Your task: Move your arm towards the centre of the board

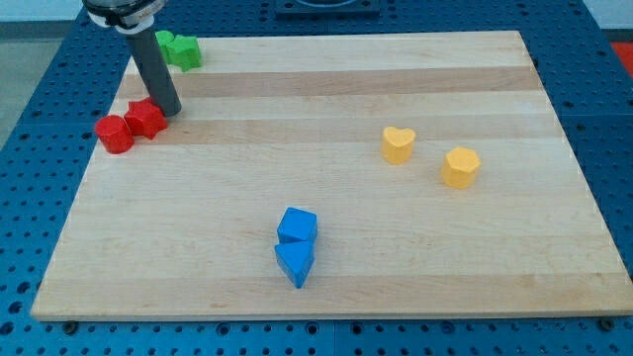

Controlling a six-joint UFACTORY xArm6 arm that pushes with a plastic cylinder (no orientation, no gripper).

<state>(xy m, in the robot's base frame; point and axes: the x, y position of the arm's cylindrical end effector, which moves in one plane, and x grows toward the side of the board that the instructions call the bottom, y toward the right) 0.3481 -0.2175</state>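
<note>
The dark rod's tip [168, 110] rests at the upper left of the pale wooden board [326, 94], touching the red star block [146, 118]. There is no pincer, just the rod. A red round-ish block [114, 133] touches the star. A green block [179, 49] sits at the top edge. The blue cube [297, 225] and blue triangle block [294, 263] touch low down. The yellow heart block [398, 144] and yellow six-sided block [460, 167] sit on the right. I see no writing. The bare middle is well apart from the tip.

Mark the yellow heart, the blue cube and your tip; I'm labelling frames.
yellow heart [399, 144]: camera view, on its top face.
blue cube [297, 224]: camera view, on its top face.
my tip [169, 109]: camera view, at the rod's very end.
</note>
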